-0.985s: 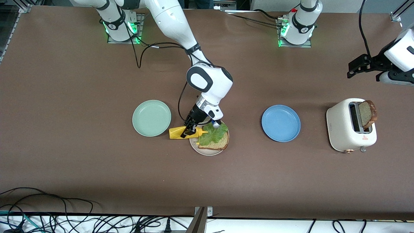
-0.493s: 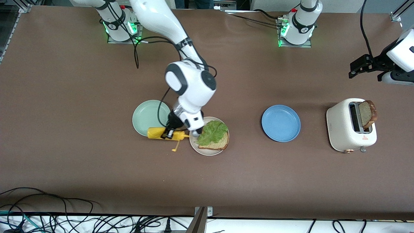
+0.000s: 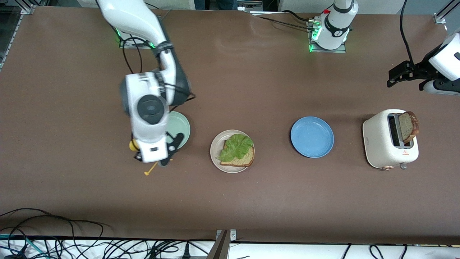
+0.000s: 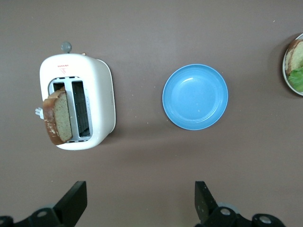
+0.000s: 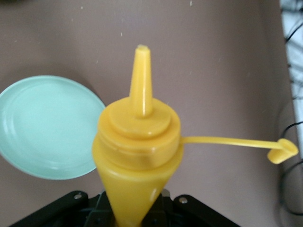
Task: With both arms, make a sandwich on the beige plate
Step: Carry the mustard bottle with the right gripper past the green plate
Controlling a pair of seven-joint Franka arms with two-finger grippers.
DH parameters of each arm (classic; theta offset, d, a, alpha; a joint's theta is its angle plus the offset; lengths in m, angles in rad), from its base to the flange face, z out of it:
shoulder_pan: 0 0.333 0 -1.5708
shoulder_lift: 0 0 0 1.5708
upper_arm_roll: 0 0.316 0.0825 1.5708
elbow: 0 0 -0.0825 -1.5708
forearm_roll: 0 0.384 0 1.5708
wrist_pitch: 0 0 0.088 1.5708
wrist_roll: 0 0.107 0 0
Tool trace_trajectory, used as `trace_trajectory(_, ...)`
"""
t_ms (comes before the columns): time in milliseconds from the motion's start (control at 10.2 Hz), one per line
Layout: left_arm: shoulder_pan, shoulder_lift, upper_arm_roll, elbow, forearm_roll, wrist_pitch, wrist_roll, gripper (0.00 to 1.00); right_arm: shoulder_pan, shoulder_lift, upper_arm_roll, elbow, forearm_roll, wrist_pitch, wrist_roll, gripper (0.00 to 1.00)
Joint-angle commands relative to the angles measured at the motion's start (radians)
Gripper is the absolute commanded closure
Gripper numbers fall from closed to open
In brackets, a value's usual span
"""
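Three round plates sit on the brown bench. At the middle left of the front view the right gripper is closed on a yellow squeeze bottle. The bottle is smooth plastic with a pointy tip, and its little cap hangs on a thin strap. The mint-green plate beside it holds no food. In the middle, the beige plate holds one square slice of brown bread with a ruffled green lettuce leaf on top. Next comes the smooth blue plate, which holds no food. One white toaster has a second bread slice sticking out of a slot. At the upper right the left gripper waits, open, up in the air.
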Motion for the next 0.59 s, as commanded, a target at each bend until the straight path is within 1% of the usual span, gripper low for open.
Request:
trace_trajectory(0,0.026,0.030,0.000,0.014,-0.007,-0.013,0.006,0.00,-0.086,-0.173,0.022,-0.210,0.146,0.005,-0.133,1.00)
trace_trajectory(197,0.060,0.033,0.000,0.014,-0.009,-0.013,0.008,0.00,-0.184,-0.241,0.022,-0.322,0.253,0.008,-0.312,1.00)
trace_trajectory(394,0.062,0.039,0.000,0.016,-0.007,-0.013,0.003,0.00,-0.264,-0.267,0.022,-0.396,0.367,-0.001,-0.487,1.00)
trace_trajectory(493,0.069,0.041,0.000,0.016,-0.007,-0.013,0.005,0.00,-0.305,-0.280,0.022,-0.454,0.434,-0.001,-0.561,1.00)
